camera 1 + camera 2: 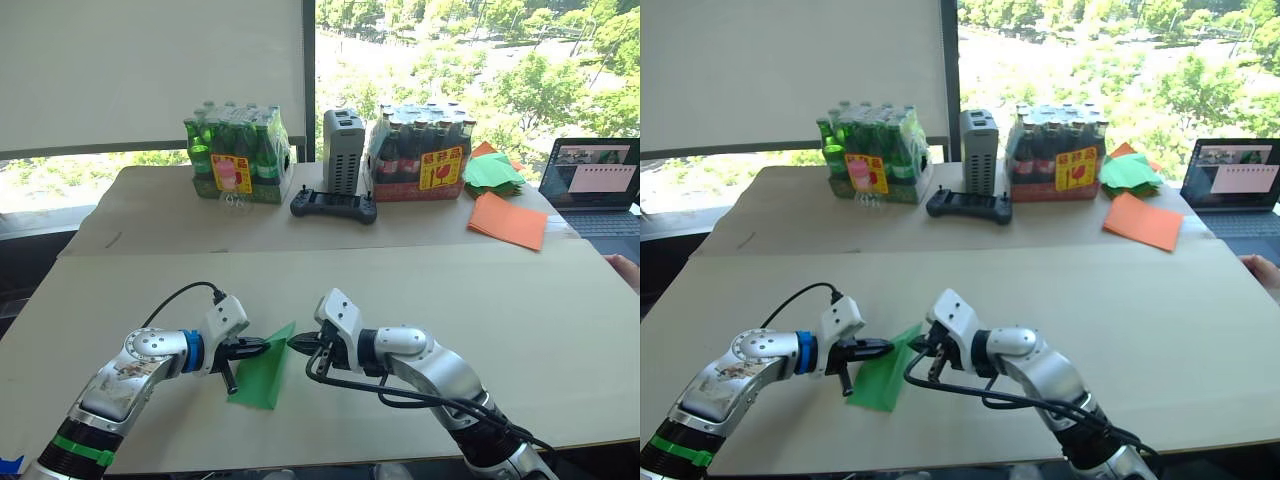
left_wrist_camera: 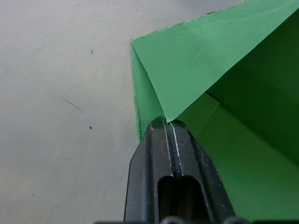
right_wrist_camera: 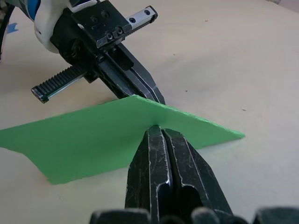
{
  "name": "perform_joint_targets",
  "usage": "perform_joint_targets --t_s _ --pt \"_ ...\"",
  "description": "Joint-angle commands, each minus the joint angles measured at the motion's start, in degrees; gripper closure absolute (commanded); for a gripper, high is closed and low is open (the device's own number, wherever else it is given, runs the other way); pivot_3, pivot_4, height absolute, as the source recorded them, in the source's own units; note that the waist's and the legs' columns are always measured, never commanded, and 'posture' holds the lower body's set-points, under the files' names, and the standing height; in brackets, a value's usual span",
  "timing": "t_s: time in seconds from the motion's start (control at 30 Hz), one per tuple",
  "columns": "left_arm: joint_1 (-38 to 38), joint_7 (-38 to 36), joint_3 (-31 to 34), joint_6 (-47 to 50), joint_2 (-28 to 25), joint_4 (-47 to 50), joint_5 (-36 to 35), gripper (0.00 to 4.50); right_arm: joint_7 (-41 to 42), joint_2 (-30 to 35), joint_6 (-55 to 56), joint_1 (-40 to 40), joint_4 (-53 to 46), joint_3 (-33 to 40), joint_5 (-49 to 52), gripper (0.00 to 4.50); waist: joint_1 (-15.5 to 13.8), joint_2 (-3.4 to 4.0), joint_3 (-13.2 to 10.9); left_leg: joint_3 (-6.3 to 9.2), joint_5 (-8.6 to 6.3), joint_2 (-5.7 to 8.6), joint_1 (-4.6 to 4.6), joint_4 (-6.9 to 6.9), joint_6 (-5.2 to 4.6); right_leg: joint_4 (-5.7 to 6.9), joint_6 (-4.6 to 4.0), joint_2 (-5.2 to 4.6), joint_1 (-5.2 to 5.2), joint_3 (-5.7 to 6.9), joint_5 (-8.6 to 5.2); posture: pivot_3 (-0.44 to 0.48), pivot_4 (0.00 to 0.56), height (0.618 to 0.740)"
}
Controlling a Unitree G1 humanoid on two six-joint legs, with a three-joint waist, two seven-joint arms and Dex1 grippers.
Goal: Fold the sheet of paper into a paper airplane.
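The sheet of paper (image 1: 262, 368), folded into a narrow green wedge, is seen at the lower centre of the left eye view, lifted at its upper end above the table (image 1: 420, 290). It is pinched from the left by the left gripper (image 1: 264, 345), fingers pressed together on its edge. It is likewise clamped from the right by the right gripper (image 1: 293, 344), fingers closed on the fold.

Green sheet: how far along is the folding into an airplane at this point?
Partly done. The sheet of paper already carries folds: the left wrist view shows a flap turned over with creased layers beneath. In hand: the left pincer and the right pincer are both shut on its upper edge, with only its upper end raised off the table. Left: it is a folded wedge, not yet a slim dart with wings.
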State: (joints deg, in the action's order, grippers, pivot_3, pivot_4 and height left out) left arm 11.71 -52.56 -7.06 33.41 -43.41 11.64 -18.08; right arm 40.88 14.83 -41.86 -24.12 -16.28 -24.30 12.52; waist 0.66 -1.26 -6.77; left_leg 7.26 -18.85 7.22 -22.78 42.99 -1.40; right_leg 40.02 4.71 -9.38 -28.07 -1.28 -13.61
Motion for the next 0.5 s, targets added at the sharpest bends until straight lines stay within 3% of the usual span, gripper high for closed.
perform_joint_targets --t_s 0.03,0.5 --pt "-0.1 0.2 -1.1 0.9 -0.1 -0.4 1.3 4.48 -0.2 -0.6 1.6 -1.0 -0.4 -0.2 0.1 4.50 0.0 0.00 0.0 0.00 0.00 0.00 0.00 0.00 0.00 0.00 0.00 -0.01 0.00 0.00 0.00 0.000 0.150 0.675" --pt "2.3 0.6 3.3 2.8 -1.8 1.8 -0.6 4.48 0.0 0.0 1.6 -0.6 -0.3 -0.6 -0.3 4.50 0.2 0.00 0.0 0.00 0.00 -0.02 -0.05 0.00 0.01 0.03 0.00 0.03 -0.09 0.00 0.00 0.000 0.150 0.675"
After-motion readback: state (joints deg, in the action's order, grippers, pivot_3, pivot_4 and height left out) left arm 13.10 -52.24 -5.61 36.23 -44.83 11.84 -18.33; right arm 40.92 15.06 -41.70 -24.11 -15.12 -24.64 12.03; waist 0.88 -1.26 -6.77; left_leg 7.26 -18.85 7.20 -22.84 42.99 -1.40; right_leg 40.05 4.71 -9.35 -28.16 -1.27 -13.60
